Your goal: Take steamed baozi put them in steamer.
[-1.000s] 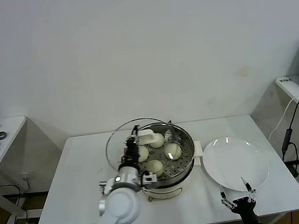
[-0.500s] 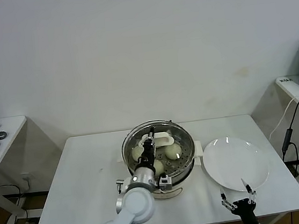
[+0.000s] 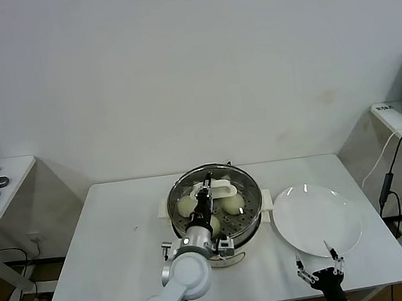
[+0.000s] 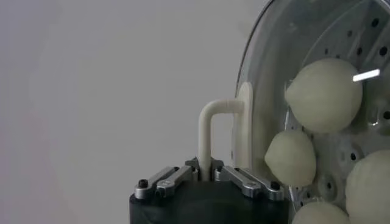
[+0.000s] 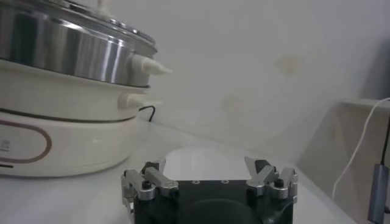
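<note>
The steamer (image 3: 215,210) stands near the middle of the white table (image 3: 111,255), a little toward its far edge — a shiny steel pot on a white base with side handles. Inside it, on the perforated tray, lie the steamed baozi (image 3: 186,206), four smooth cream-white buns close together; the left wrist view shows all four through the glass (image 4: 323,94).

The left gripper (image 3: 207,195) is over the steamer, its fingers pressed together on the white loop handle (image 4: 214,125) of the round glass lid (image 3: 221,170). The lid sits over the pot's mouth, its rim roughly matching the steel rim; whether it rests fully on the pot cannot be told. The left arm reaches in from the table's near edge.

Just beside the steamer, toward the table's right edge, lies a flat white plate (image 3: 316,219).

The right gripper (image 3: 320,266) hangs low at the table's near edge, by the near rim of the plate, with its fingers spread wide and nothing between them — the right wrist view (image 5: 210,182) shows the steamer's base well apart from it.
</note>
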